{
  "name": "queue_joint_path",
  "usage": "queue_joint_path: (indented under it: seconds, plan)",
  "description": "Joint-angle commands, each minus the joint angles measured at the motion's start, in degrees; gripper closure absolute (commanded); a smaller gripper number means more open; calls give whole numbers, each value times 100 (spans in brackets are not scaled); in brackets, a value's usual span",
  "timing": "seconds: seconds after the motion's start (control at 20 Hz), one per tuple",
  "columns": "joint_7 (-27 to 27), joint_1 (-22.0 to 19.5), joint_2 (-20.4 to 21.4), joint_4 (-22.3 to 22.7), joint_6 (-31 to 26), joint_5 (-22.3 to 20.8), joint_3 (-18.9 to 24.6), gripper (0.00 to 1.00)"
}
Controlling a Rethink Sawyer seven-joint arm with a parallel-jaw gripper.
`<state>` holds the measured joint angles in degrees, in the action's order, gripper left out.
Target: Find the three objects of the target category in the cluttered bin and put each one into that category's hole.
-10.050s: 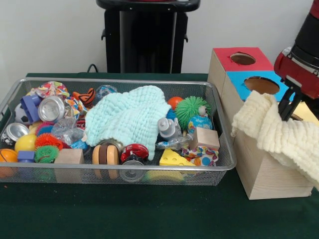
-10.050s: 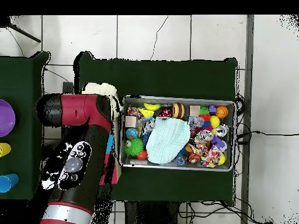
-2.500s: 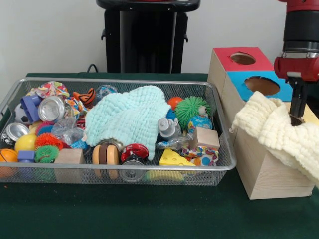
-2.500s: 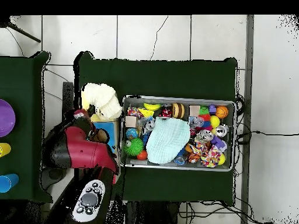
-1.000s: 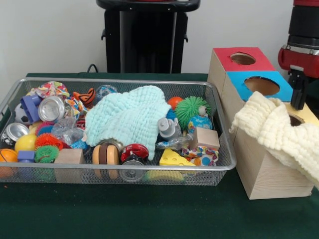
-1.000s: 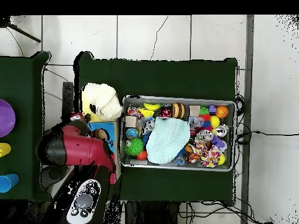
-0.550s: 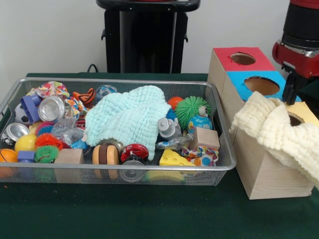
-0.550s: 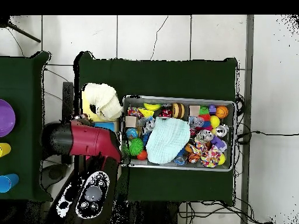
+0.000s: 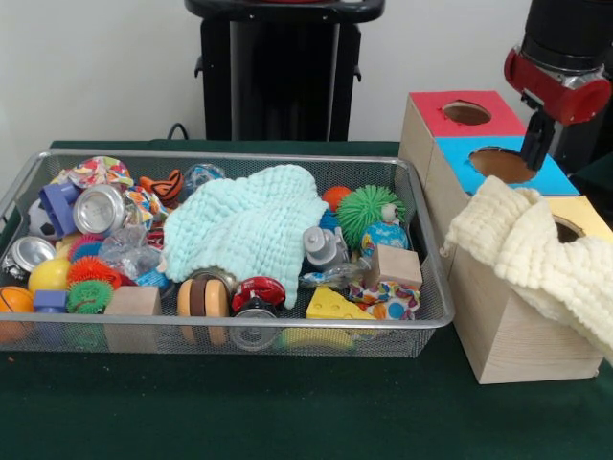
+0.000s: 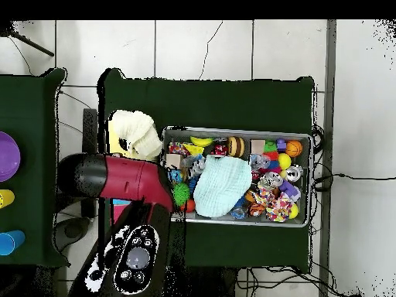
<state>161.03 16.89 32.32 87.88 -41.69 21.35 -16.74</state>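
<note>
Swinging away from the yellow end of the sorting box, the red and black robot arm (image 10: 116, 179) now hangs over the blue section, its dark gripper (image 9: 534, 144) poised just above the blue hole (image 9: 502, 164); half a second ago it stood closer to the yellow panel. Whether its fingers are parted or closed cannot be told from either view, though nothing visible hangs from it. A cream-yellow waffle-knit cloth (image 9: 536, 257) lies draped over the yellow-topped section of the wooden box (image 9: 508, 335), spilling down its front and side and covering most of the yellow hole (image 9: 569, 230), of which only a sliver shows. It has not shifted in the latest frames. Behind it the red-topped section and its round hole (image 9: 466, 113) stand uncovered. In the silver wire-mesh bin (image 9: 287, 334) on the dark green table (image 9: 239, 412), a pale mint waffle-knit cloth (image 9: 247, 228) sprawls across the middle of the clutter, partly covering toys beneath. Around it lie a green spiky rubber ball (image 9: 366, 211), a yellow cheese-wedge toy (image 9: 330, 305), a plain wooden cube (image 9: 394, 265), a silver metal tin (image 9: 99, 208), and a toy hamburger (image 9: 202, 298) against the near wall. From overhead, the arm hides the box's blue part, while the cream cloth (image 10: 135, 133) shows beside the bin.
</note>
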Motion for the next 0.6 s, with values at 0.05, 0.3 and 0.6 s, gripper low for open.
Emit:
queue_joint_path:
  seconds: [0.05, 0.3, 0.6]
  plan:
    - [605, -150, -141, -955, -1075, -217, 140, 100]
    - [502, -304, -427, -1392, -1170, -306, 94, 100]
    - [233, -556, -670, -1694, -1094, -386, 163, 100]
